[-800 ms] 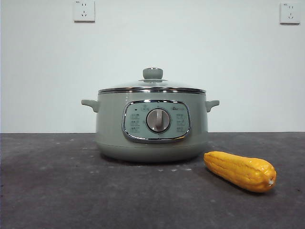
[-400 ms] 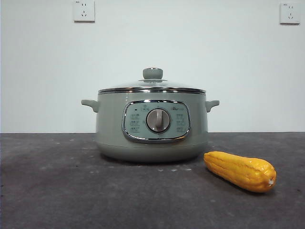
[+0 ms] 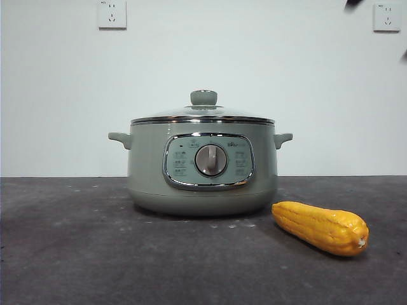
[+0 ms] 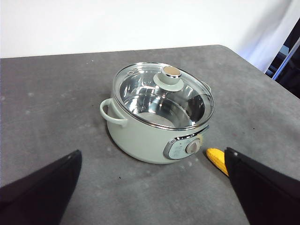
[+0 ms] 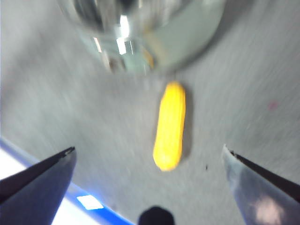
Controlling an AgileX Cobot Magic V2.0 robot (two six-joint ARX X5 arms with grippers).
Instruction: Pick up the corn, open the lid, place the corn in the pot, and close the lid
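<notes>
The sage-green pot (image 3: 202, 166) stands in the middle of the table with the glass lid (image 3: 203, 114) closed on it. The corn (image 3: 320, 227) lies on the table to the pot's front right. In the left wrist view the pot (image 4: 140, 136), the lid (image 4: 164, 93) and one end of the corn (image 4: 216, 158) show; my left gripper (image 4: 152, 187) is open, high and back from the pot. My right gripper (image 5: 147, 173) is open above the corn (image 5: 170, 125), apart from it. Its view is blurred; the pot (image 5: 145, 28) shows beyond the corn. A black tip (image 3: 353, 4) shows at the front view's top right.
The table (image 3: 95, 254) is dark grey, with a white wall and two sockets behind. In the left wrist view the table's far corner (image 4: 225, 49) and right edge show, with a white curtain beyond.
A black arm tip has come into the front view at the top right corner. The pot, the lid and the corn have not moved.
</notes>
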